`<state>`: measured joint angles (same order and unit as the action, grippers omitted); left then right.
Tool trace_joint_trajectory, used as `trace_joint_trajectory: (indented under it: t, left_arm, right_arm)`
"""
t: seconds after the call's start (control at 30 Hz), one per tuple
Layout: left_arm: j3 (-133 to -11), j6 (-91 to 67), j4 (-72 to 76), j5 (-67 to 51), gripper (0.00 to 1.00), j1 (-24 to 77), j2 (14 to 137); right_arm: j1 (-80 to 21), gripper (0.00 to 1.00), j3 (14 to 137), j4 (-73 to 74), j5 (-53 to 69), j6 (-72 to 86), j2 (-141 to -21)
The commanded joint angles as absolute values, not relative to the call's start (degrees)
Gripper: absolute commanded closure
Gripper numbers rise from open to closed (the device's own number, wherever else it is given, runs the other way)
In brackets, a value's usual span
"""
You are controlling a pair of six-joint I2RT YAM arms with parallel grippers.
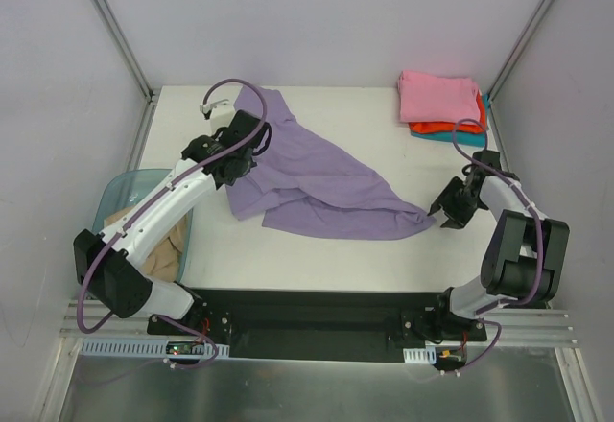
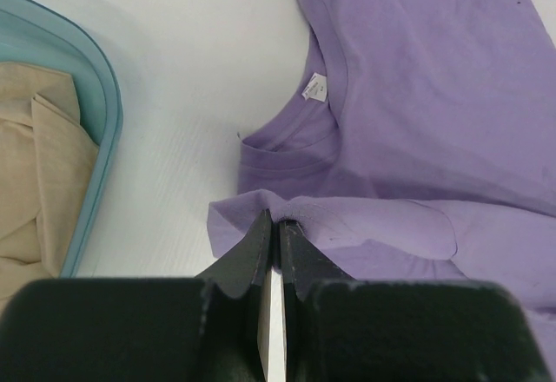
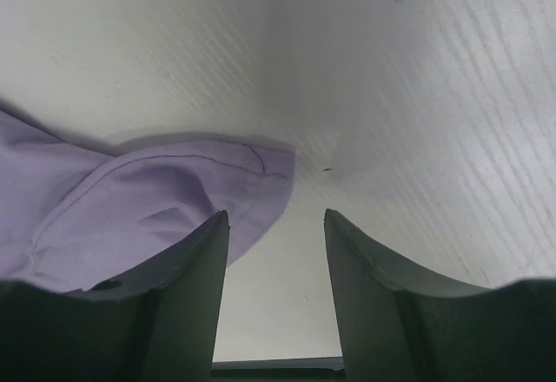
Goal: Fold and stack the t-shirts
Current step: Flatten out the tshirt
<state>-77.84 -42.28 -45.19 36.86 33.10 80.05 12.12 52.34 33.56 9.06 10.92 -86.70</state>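
- Lavender t-shirt (image 1: 317,177) lies rumpled mid-counter (image 1: 317,259).
- Left fingers (image 2: 250,256) are pinched tight on a fold of its edge.
- Right fingers (image 3: 187,286) stand half open at its right corner, gripping nothing.
- 3 folded shirts are stacked far right: pink (image 1: 438,96), orange-red (image 1: 451,127), teal (image 1: 475,139).
- Tan shirt (image 2: 43,165) sits in the bin (image 2: 109,113) at left.

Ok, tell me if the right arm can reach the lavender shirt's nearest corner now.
Probably yes: the right gripper hangs, jaws apart, right at that corner of the lavender shirt, with only bare table around it.
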Motion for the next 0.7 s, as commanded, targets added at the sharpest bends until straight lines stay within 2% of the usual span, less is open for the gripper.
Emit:
trace_joint_trajectory:
  t: [0.0,0.17,0.23,0.33,0.37,0.47,0.67]
  left_arm:
    - [-78.05,-40.61,-44.12,35.33,1.00,32.34,80.42]
    - [-77.43,-40.61,-44.21,35.42,1.00,31.99,79.89]
    - [-77.34,-40.87,-44.21,35.24,1.00,31.82,79.63]
    - [-77.43,-40.87,-44.03,35.94,1.00,31.38,79.28]
    - [-77.69,-40.87,-44.12,36.12,1.00,31.12,79.28]
    - [-78.92,-40.26,-44.03,37.61,1.00,30.76,78.84]
    - [-84.79,-36.31,-43.07,43.22,1.00,30.67,76.29]
  right_arm:
    - [11.51,0.49,51.86,31.48,9.93,11.86,-89.21]
    - [11.43,0.58,51.94,28.31,10.37,13.27,-92.98]
    - [10.99,0.59,52.03,26.72,11.25,13.53,-94.39]
    - [10.37,0.71,52.21,23.65,14.75,14.15,-95.45]
    - [10.02,0.83,52.29,22.86,15.46,14.32,-95.62]
    - [9.23,0.99,53.08,19.70,14.68,13.28,-93.96]
    - [8.62,0.99,60.36,18.37,12.75,8.53,-84.92]
